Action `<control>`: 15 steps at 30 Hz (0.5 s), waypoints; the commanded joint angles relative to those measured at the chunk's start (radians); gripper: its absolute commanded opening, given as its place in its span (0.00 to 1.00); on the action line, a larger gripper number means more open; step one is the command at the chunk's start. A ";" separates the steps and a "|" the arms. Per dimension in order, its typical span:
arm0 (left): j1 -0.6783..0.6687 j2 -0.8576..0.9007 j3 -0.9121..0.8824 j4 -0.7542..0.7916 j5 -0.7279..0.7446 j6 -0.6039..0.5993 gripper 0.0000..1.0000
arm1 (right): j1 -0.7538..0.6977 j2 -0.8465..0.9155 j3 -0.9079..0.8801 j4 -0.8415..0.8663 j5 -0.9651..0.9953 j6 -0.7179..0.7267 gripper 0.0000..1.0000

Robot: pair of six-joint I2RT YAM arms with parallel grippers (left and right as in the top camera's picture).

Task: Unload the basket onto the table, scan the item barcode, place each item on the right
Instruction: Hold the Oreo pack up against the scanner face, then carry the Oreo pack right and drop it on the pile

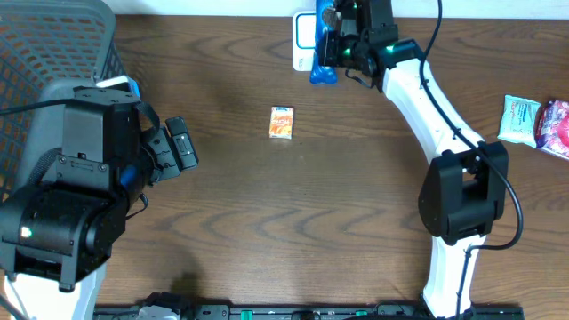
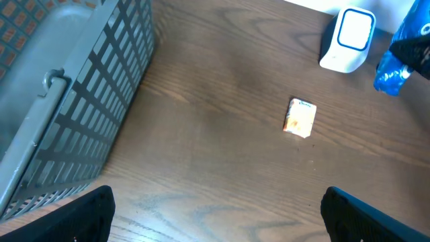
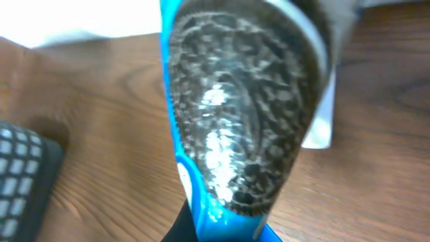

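Note:
A blue packet (image 1: 322,71) with a shiny speckled face hangs from my right gripper (image 1: 332,43), which is shut on it at the table's far edge. It hangs right beside the white barcode scanner (image 1: 305,34). The right wrist view is filled by this packet (image 3: 235,101), pinched at its lower end by the gripper (image 3: 222,232). From the left wrist the packet (image 2: 396,70) shows to the right of the scanner (image 2: 349,37). My left gripper (image 1: 184,145) is open and empty over the left of the table; its fingers (image 2: 87,212) spread wide.
A small orange box (image 1: 282,122) lies flat mid-table, also in the left wrist view (image 2: 299,117). A grey mesh basket (image 1: 53,40) stands at the far left. Snack packets (image 1: 533,123) lie at the right edge.

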 commanded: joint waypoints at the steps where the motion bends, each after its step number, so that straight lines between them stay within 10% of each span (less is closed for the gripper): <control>1: 0.005 -0.001 0.003 0.000 -0.012 0.013 0.98 | 0.016 0.065 0.018 0.039 0.002 0.109 0.01; 7: 0.005 -0.001 0.003 0.000 -0.012 0.013 0.98 | -0.002 0.071 0.047 0.008 -0.003 0.093 0.01; 15: 0.005 -0.001 0.003 0.000 -0.012 0.013 0.98 | -0.163 0.069 0.426 -0.435 0.120 -0.052 0.01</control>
